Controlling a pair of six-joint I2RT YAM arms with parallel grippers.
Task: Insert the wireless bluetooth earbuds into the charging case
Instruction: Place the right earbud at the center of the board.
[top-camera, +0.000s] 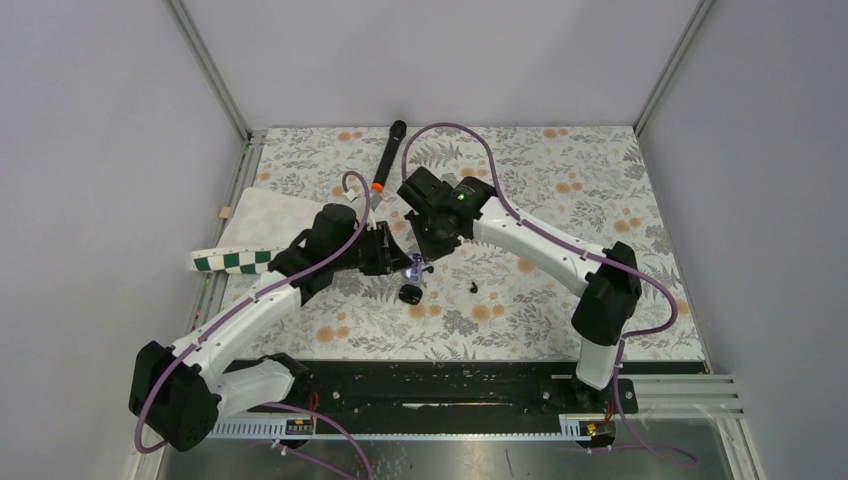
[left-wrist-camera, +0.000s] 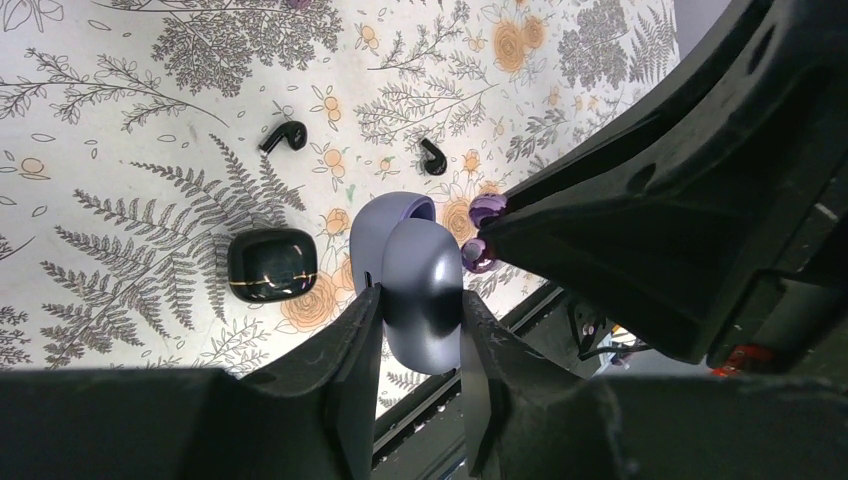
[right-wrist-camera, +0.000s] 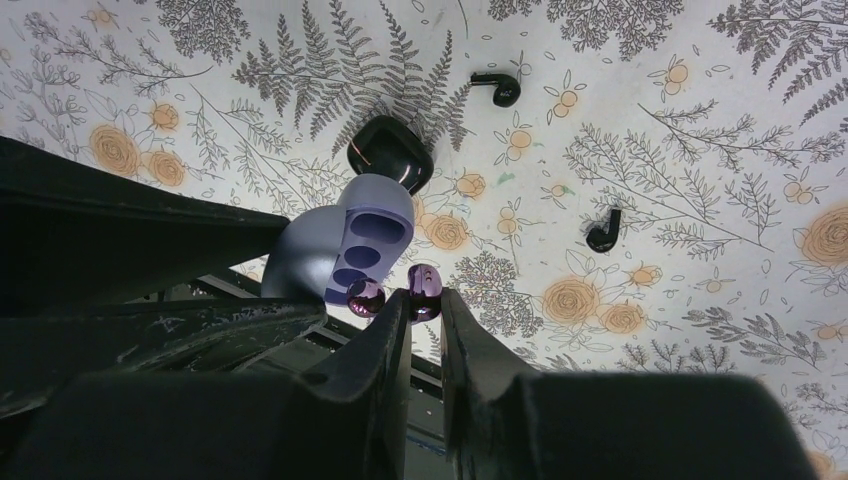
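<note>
My left gripper is shut on a lavender charging case, held above the table with its lid open. My right gripper is shut on a purple earbud, just beside the case's open face. A second purple earbud sits at the case's lower socket. On the floral table lie a closed glossy black charging case and two loose black earbuds. In the top view both grippers meet at the lavender case.
A black microphone lies at the back of the table behind the arms. At the left edge lie a green-checked cloth and a white padded sheet. A black rail runs along the near edge.
</note>
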